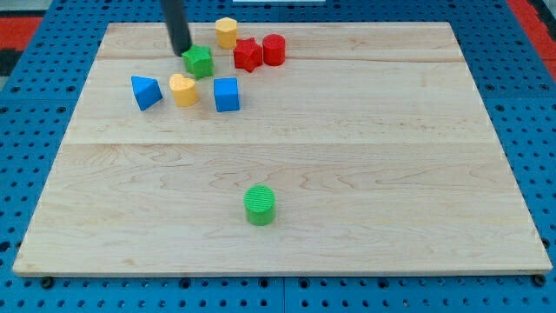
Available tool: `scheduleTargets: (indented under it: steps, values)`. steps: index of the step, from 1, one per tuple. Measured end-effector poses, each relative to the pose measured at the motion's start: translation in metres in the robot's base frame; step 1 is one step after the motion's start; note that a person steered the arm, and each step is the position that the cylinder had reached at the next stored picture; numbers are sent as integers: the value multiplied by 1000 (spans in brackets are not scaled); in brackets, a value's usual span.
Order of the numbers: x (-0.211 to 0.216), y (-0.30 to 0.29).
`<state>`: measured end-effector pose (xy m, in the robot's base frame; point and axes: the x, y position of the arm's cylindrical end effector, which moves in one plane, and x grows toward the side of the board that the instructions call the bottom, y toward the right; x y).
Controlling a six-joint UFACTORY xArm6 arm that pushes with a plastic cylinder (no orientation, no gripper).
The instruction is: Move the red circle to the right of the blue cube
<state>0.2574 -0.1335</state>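
The red circle (pixel 274 49) stands near the view's top, touching a red star (pixel 248 55) on its left. The blue cube (pixel 227 94) sits below and left of them. My tip (pixel 181 52) is at the view's top left, just left of a green star-shaped block (pixel 199 61) and apart from the red circle.
A yellow block (pixel 227 32) sits above the red star. A yellow heart-shaped block (pixel 182 89) and a blue triangular block (pixel 145 92) lie left of the blue cube. A green cylinder (pixel 259 205) stands alone low in the middle. The wooden board (pixel 391 174) lies on a blue pegboard.
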Motion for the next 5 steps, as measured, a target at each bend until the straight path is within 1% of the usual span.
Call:
scheduleTargets:
  steps: [2, 3, 4, 5]
  values:
    - [-7, 45]
    - [-23, 61]
    - [-35, 113]
    - [-23, 144]
